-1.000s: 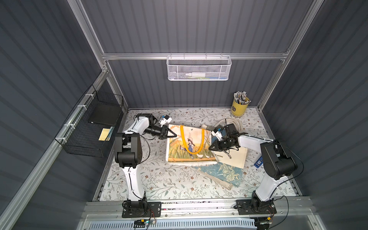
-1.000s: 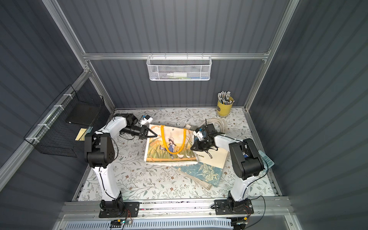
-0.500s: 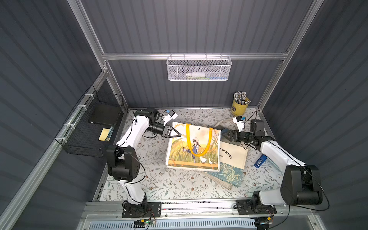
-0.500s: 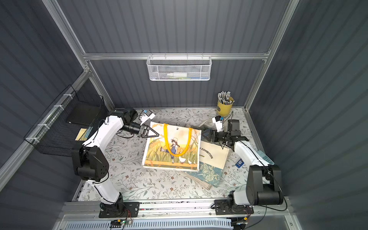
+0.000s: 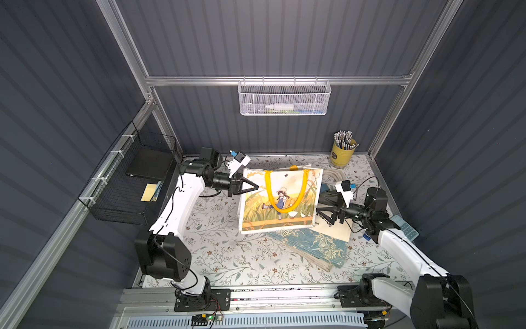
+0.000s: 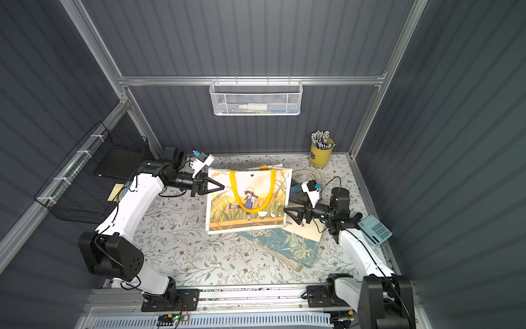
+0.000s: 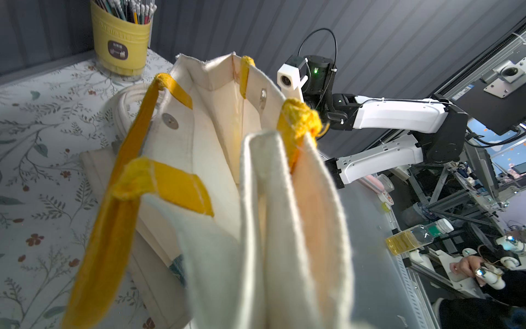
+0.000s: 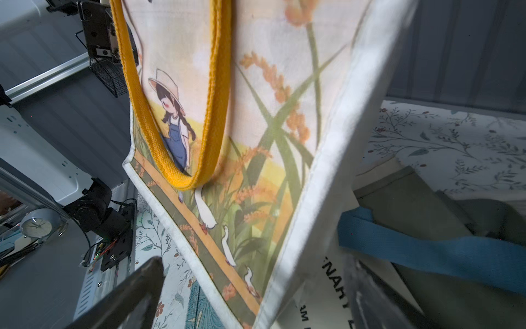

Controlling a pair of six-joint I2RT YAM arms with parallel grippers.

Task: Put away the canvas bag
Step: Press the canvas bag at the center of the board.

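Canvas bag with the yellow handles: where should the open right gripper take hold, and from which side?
Probably the top corner of the canvas bag on the right arm's side, approached sideways from that arm. The left gripper pinches the opposite top corner, the bag hangs upright, and the right gripper stands open beside that side edge.

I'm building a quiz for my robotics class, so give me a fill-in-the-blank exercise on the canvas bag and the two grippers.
1. The handles of the canvas bag are ___ in colour.
2. The left gripper is ___ on the bag's upper corner.
3. Beside the bag's opposite edge, the right gripper has its jaws ___.

Missing words: yellow; shut; open.
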